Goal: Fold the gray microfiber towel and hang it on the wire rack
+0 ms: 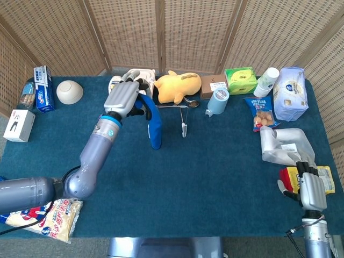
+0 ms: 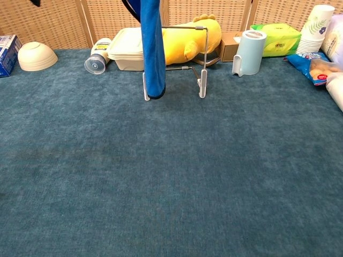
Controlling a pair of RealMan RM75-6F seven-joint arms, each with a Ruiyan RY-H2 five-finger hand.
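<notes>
My left hand [image 1: 123, 97] holds a folded blue towel [image 1: 152, 123] that hangs down from its fingers in the head view. In the chest view the towel [image 2: 152, 48] dangles in front of the left upright of the wire rack [image 2: 201, 59], its lower end just above the cloth; the hand itself is cut off by the top edge there. The rack [image 1: 181, 115] stands mid-back of the table, to the right of the towel. My right hand [image 1: 310, 189] hovers near the table's front right corner, fingers curled, holding nothing.
Behind the rack lie a yellow plush toy [image 1: 178, 86], a beige lidded container [image 2: 128, 48], a mayonnaise jar [image 2: 96, 60] and a pale blue cup [image 2: 249, 51]. A white bowl [image 1: 69, 91] sits back left. Snack bags and a grey pouch [image 1: 284, 145] crowd the right side.
</notes>
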